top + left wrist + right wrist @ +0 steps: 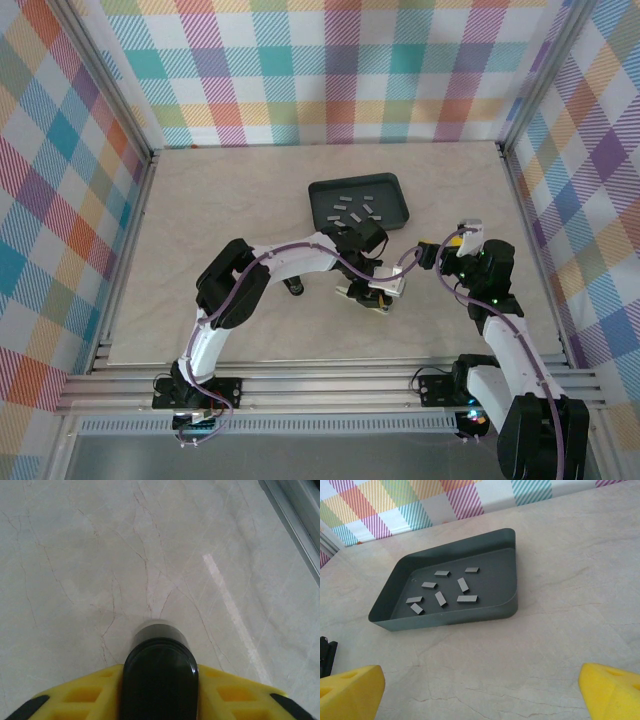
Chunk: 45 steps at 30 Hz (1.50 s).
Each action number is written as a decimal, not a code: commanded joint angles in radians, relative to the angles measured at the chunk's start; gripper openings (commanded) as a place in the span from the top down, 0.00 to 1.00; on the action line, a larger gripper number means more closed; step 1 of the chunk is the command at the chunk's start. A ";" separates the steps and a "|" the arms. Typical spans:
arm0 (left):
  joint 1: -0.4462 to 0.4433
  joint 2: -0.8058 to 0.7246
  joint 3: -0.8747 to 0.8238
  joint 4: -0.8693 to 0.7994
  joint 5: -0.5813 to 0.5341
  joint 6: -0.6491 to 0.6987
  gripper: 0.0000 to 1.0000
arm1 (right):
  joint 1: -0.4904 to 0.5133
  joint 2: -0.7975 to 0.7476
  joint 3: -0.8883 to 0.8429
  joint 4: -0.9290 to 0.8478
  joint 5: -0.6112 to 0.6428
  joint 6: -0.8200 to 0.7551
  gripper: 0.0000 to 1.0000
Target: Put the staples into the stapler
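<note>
Staples (462, 585), small light-grey metal strips, lie scattered in a dark grey rectangular tray (445, 618) ahead of the right pincer (481, 692), whose yellow fingers (350, 692) stand wide apart and empty. The left pincer (160, 700) is clamped on a glossy black round-ended stapler (160, 665).

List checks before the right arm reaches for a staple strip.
1. Staples available in the tray: ok, several separate strips lying flat.
2. Right gripper open and empty: ok.
3. Path from right gripper to tray: ok, bare tabletop between them.
4. Left gripper shut on the stapler: ok, black rounded body between its yellow fingers.
5. Stapler magazine open for loading: cannot tell.
</note>
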 commanded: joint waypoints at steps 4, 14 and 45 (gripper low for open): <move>0.004 -0.020 0.036 -0.037 0.053 0.007 0.71 | 0.008 -0.012 0.002 -0.011 -0.024 -0.005 0.01; 0.089 -0.191 -0.040 -0.047 0.132 -0.016 0.78 | 0.009 0.075 0.030 0.078 -0.253 -0.027 0.11; 0.312 -0.513 -0.288 0.112 0.401 -0.083 0.84 | 0.413 0.291 0.279 -0.243 -0.544 -0.624 0.29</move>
